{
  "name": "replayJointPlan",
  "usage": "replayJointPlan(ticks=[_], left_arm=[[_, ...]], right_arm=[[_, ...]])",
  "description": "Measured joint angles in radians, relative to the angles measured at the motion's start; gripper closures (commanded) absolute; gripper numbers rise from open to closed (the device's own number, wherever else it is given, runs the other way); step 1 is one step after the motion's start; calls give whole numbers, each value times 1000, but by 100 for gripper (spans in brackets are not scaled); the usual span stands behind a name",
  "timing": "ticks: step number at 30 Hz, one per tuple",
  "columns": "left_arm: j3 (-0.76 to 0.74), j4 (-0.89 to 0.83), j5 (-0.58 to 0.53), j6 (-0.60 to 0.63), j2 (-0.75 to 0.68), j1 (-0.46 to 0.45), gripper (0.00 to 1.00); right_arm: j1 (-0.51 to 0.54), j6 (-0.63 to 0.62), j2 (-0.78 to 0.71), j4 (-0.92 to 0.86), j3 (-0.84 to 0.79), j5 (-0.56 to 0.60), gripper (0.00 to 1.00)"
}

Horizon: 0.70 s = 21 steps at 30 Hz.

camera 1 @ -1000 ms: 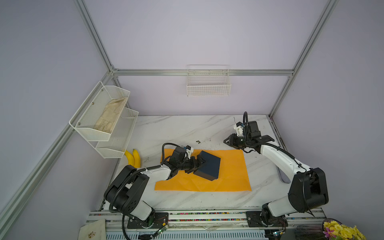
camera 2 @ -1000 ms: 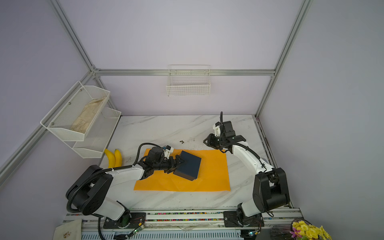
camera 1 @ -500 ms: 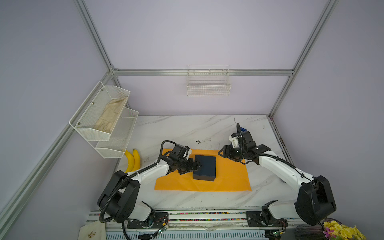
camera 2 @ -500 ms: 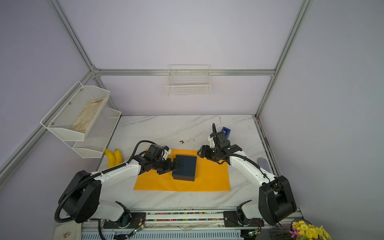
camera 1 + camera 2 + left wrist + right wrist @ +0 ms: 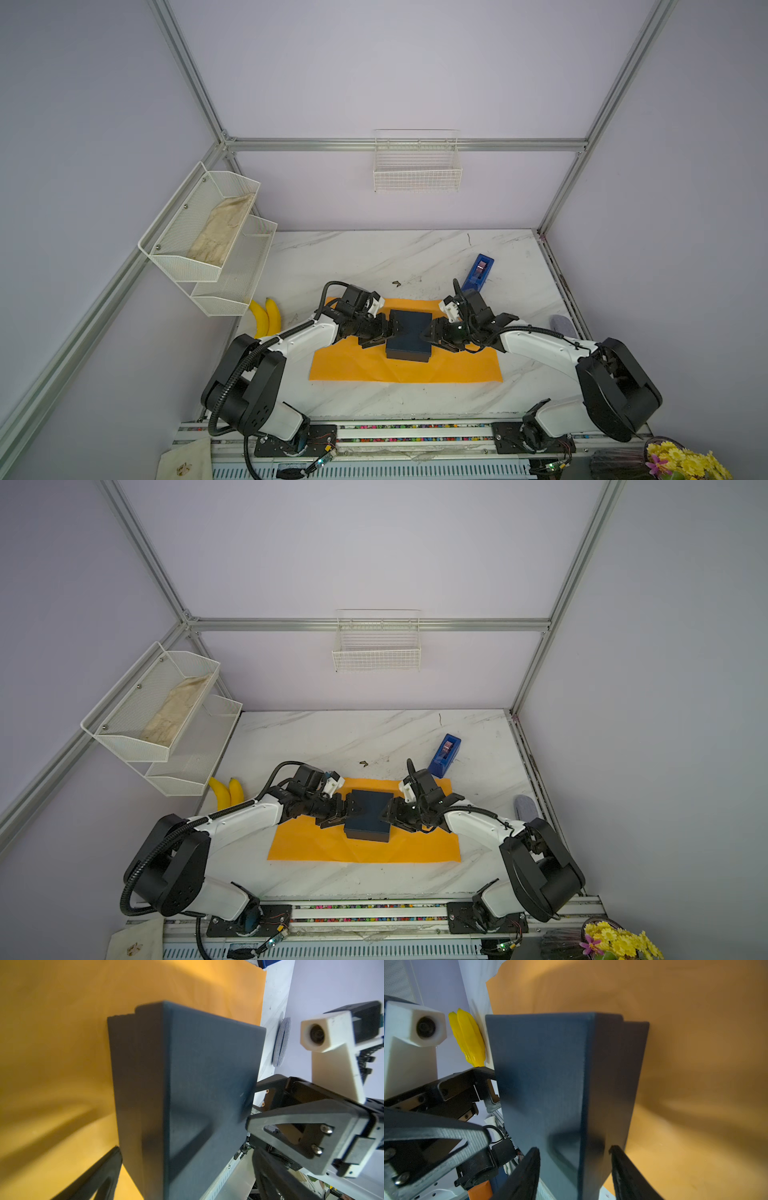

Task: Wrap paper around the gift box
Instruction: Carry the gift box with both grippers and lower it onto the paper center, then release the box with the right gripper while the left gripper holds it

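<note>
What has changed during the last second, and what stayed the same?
The right gripper came forward from the back of the table to the right edge of the gift box, which its jaws now straddle, uncovering the tape dispenser. The gift box turned from askew to square with the paper. The left gripper stayed open at the box's left edge. Paper and bananas did not move.
</note>
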Motion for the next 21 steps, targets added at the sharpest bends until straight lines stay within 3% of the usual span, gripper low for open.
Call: replayJointPlan(ticks=[7,21], left_arm=[[0,-4,27,4,11,47,6],[0,-18,44,25,18,56,8]], right_arm=[[7,11,52,39,36,3,47],[11,8,81,45,68,14,48]])
